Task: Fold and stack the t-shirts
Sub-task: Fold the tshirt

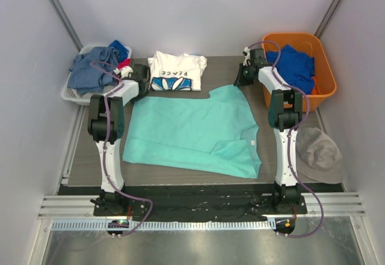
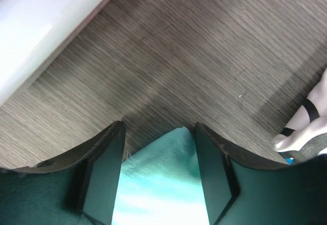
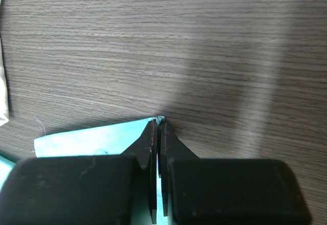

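Note:
The mint-teal t-shirt [image 1: 192,127] lies spread flat in the middle of the table. A folded white "PEACE" t-shirt [image 1: 175,71] sits just behind it. My left gripper [image 1: 143,79] is at the teal shirt's far left corner. In the left wrist view that gripper [image 2: 158,128] stands open, with the teal corner [image 2: 163,184] lying between its fingers on the table. My right gripper [image 1: 240,76] is at the far right corner. In the right wrist view it [image 3: 159,122] is shut on the tip of the teal cloth [image 3: 87,138].
A white basket [image 1: 71,94] with grey-blue clothes [image 1: 93,67] stands at the back left. An orange basket [image 1: 328,76] holding a royal blue garment [image 1: 292,63] stands at the back right. A grey cloth [image 1: 319,154] lies on the table at its right edge.

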